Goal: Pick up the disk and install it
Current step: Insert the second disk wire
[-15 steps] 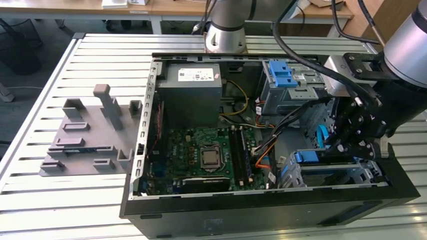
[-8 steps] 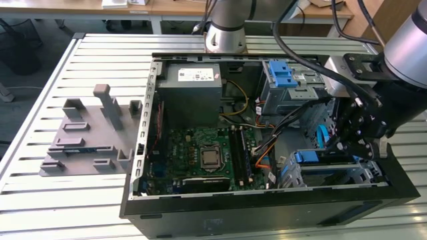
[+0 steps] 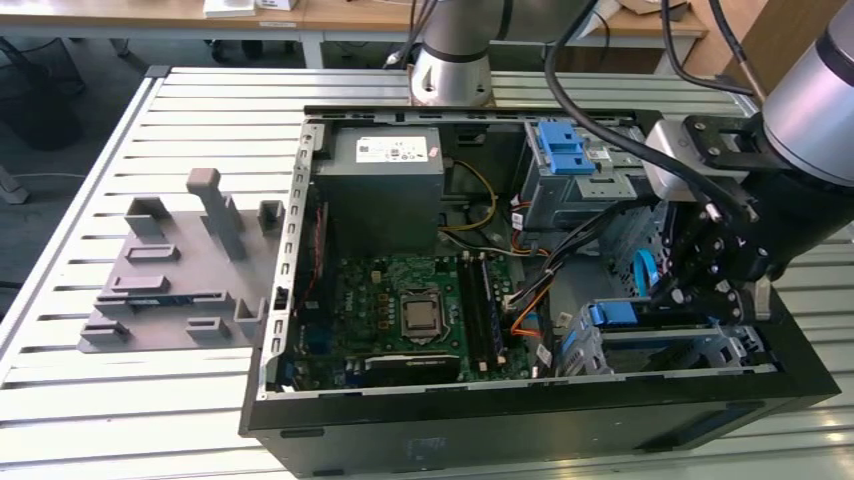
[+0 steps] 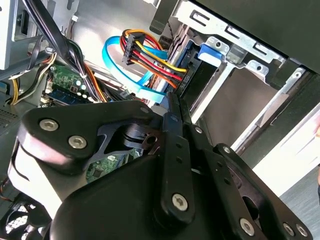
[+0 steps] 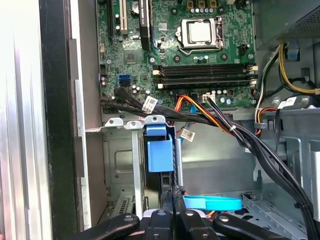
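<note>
Disk (image 5: 160, 154), marked by its blue bracket, sits slotted in the lower metal cage (image 3: 674, 350). You can count two such cages, the upper cage (image 3: 567, 160) included, inside one open computer case (image 3: 287, 300) on the slatted surface (image 3: 80, 150). One grey holder block (image 3: 174, 280) stands beside the case. The arm reaches down into the case. The end effector (image 5: 173, 200) points at the disk's blue end, close to it, with its fingers pressed together and pinching nothing.

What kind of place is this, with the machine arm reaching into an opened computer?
Probably a robotics lab or test workshop. An open computer case lies on a slatted metal table, a grey fixture block sits beside it, and wooden desks stand behind. The gripper is down inside the case.
</note>
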`<state>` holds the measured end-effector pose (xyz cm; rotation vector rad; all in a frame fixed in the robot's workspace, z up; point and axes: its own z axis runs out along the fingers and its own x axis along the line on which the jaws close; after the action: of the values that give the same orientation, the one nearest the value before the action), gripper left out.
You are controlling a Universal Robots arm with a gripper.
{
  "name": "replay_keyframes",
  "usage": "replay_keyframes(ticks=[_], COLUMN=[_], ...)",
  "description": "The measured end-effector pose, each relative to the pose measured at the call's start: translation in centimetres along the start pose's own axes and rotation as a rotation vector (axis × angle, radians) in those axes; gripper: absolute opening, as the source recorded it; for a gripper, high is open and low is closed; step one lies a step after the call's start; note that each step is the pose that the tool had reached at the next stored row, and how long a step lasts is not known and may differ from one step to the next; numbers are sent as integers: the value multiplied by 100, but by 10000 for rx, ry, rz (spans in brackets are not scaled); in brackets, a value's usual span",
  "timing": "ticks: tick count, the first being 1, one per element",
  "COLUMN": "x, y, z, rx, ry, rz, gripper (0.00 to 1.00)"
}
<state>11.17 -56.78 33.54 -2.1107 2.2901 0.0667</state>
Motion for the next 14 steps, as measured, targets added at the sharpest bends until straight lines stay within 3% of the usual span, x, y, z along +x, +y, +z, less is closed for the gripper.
replay_keyframes(ticks=[7, 14], x=[1, -3], y=[-3, -2], z=[13, -65], rx=[-1, -2], ry=[-5, -2], rz=[0, -1], gripper=[15, 15])
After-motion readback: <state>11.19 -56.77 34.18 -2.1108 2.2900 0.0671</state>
